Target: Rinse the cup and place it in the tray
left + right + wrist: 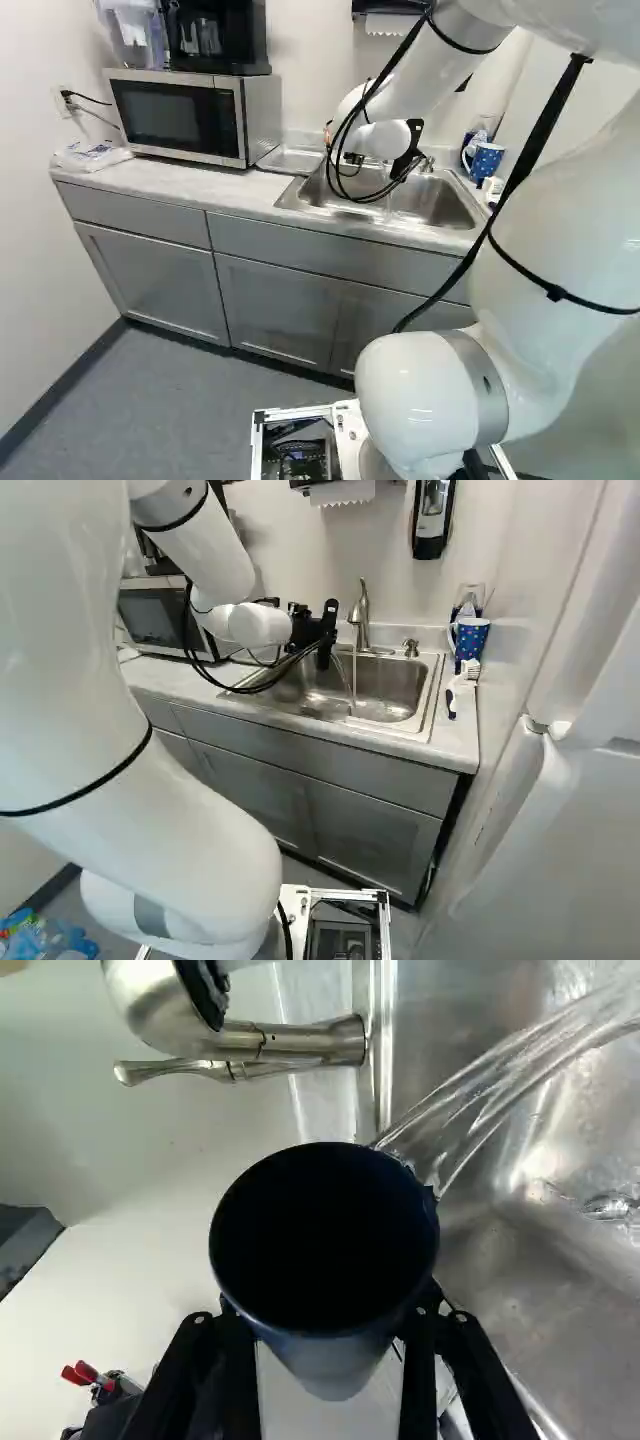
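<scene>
My gripper (318,632) is over the sink (432,700), beside the faucet (362,615), in the right base view. In the wrist view the gripper (328,1365) is shut on a dark cup (335,1370), a finger on either side and its dark mouth facing the camera. Water (490,1080) streams past the cup's rim into the basin. Whether water enters the cup is hidden. A shallow metal tray (290,160) lies on the counter between microwave and sink in the left base view.
A microwave (185,115) stands left of the sink. A blue dotted mug (470,638) and a brush (462,680) are at the counter's right end. The soap dispenser (433,520) hangs above; a white fridge (570,840) stands at the right.
</scene>
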Available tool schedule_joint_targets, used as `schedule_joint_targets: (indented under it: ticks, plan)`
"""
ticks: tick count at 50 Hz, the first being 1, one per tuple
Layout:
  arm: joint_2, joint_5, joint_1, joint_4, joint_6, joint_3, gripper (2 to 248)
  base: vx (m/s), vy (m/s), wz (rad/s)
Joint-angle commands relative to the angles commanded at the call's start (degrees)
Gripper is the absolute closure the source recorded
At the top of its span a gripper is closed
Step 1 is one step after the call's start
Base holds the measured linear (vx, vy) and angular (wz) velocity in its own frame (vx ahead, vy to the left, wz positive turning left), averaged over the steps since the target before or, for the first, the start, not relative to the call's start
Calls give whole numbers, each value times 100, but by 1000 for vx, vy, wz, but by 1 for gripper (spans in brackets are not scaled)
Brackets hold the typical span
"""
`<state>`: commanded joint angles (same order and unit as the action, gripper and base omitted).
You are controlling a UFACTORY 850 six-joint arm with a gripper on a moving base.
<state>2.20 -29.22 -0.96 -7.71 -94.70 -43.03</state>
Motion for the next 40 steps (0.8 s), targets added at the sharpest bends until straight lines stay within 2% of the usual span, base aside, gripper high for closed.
schedule_joint_targets:
  ticks: [40]
  plan:
    - [0,0,0,0,0,0,126,0,0,0]
